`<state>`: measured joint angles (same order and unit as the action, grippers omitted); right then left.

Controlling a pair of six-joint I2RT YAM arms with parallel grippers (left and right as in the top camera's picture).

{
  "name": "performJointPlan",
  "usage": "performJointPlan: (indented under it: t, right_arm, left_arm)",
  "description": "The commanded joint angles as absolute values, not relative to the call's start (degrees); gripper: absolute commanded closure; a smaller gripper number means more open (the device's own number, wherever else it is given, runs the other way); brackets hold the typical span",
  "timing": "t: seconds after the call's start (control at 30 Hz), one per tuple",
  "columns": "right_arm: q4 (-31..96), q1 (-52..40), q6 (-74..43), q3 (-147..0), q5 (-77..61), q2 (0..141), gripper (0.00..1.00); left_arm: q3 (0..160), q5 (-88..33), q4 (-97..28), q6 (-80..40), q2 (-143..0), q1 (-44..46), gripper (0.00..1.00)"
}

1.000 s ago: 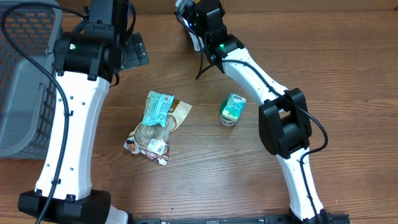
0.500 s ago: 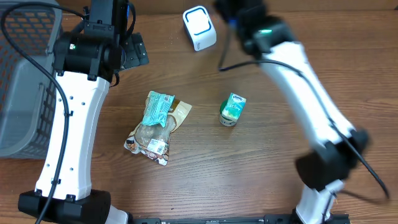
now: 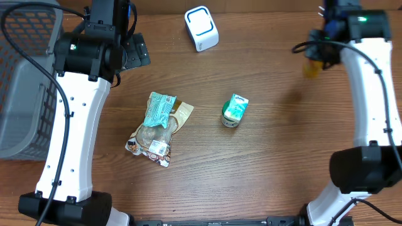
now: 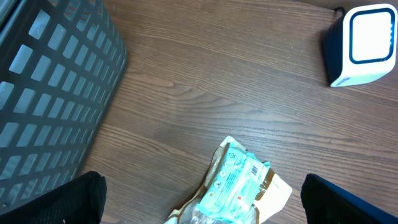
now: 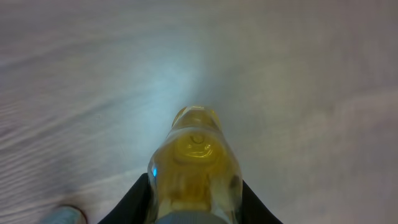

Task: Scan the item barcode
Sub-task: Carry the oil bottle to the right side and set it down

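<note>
My right gripper is shut on a bottle of yellow liquid, its black fingers pressed against both sides. From overhead the bottle is a yellow blur held above the table's far right, well away from the white barcode scanner at the back centre. No barcode shows on the bottle. My left gripper is open, hovering over a teal-and-tan snack bag with nothing between its fingers. The scanner also appears at the top right of the left wrist view.
A grey mesh basket stands at the table's left edge and shows again as the basket in the left wrist view. The snack bag lies mid-table. A small green-and-white carton stands to its right.
The right arm has swung from in front of the scanner far to the right, carrying the bottle with it. The scanner now stands uncovered. The left arm has not moved.
</note>
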<state>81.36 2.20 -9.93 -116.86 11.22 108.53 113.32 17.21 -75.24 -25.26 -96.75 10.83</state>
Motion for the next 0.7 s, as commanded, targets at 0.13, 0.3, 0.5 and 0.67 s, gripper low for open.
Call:
performJointPlan:
  t: [0.13,0.3,0.5,0.67]
  right_arm:
    - [81.7,11.0,-13.5,-109.6,7.4,107.4,0.95]
    - [80.2,13.7,-13.5,-103.9,7.4,107.4,0.91]
    - [78.8,15.0,-13.5,-99.2,7.4,107.4,0.91]
    - [78.3,15.0,-13.5,-98.3,7.4,107.5,0.84]
  left_arm:
    - [114.5,18.0,-75.2,-24.4,-95.5,10.9,0.00]
    - [114.5,18.0,-75.2,-24.4,-95.5,10.9,0.00]
    - [114.5,18.0,-75.2,-24.4,-95.5,10.9,0.00]
    - [114.5,18.0,-75.2,-24.4,-95.5,10.9,0.00]
